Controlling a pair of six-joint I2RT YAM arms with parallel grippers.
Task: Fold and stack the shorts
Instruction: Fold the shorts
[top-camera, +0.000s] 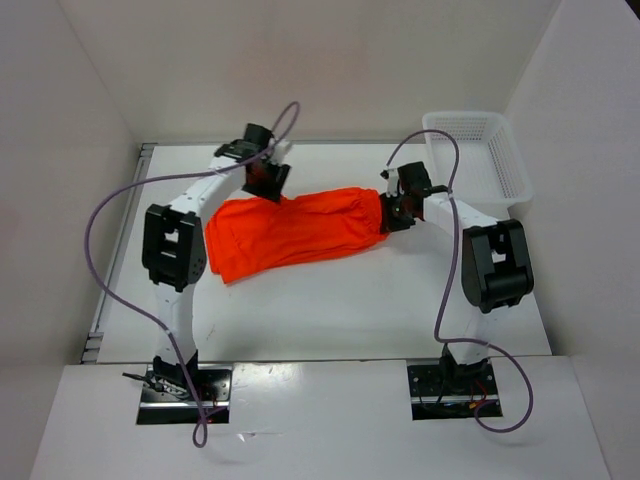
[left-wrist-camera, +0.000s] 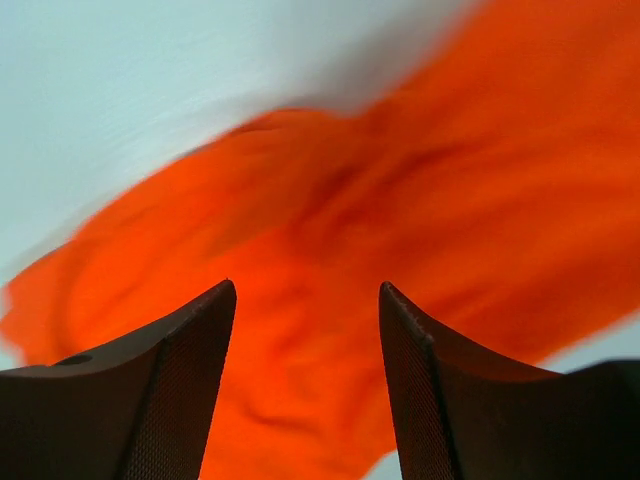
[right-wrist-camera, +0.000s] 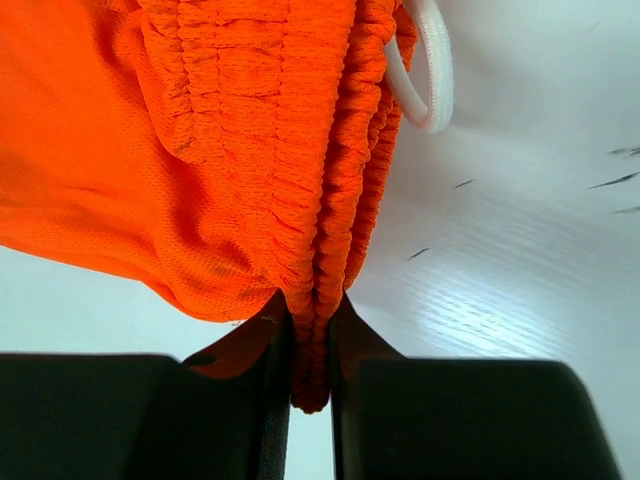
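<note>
Left claw (top-camera: 266, 176) hovers at the eleven o'clock corner of the shorts (top-camera: 295, 232), its fingers (left-wrist-camera: 170, 380) spread apart, blurred orange cloth below and nothing between them. The shorts lie stretched across the middle of the bench (top-camera: 350, 310), leg ends toward nine o'clock and gathered waistband (right-wrist-camera: 300, 150) toward three. There the right claw (top-camera: 392, 212) is clamped on the waistband's bunched edge, the white drawstring (right-wrist-camera: 425, 80) looping beside it. A white basket (top-camera: 480, 155) sits at the bench's two o'clock corner.
</note>
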